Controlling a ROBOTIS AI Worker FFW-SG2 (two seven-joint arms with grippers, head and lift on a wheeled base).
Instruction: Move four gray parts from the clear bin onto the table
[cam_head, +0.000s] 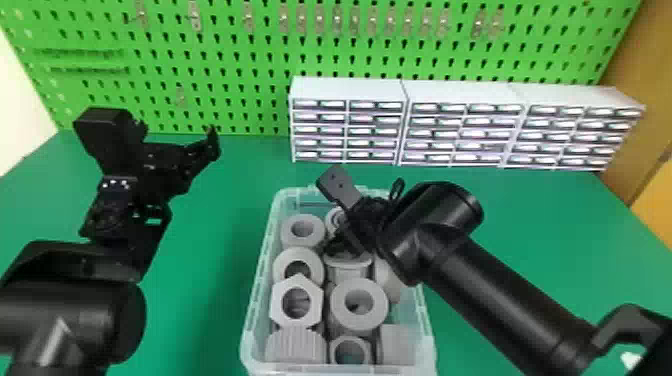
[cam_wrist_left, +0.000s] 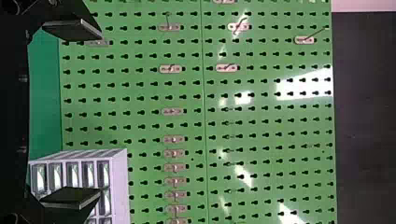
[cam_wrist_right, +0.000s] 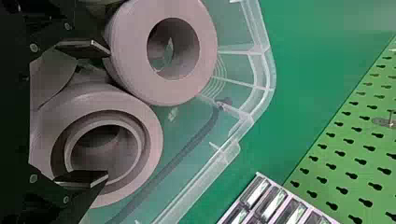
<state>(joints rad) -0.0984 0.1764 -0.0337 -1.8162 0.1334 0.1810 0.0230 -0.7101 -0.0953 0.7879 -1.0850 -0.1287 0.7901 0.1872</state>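
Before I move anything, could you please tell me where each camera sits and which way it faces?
Head view: on the head, forward and down over the clear bin; left arm and right arm show.
Left wrist view: left wrist, facing the pegboard; left gripper shows, open.
Right wrist view: right wrist, down into the bin; right gripper shows, open.
Head and right wrist views share the bin.

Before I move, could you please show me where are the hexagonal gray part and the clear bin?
Hexagonal gray part (cam_head: 297, 283), head view: flat face beside its hole.
Clear bin (cam_head: 254, 297), head view: left rim.
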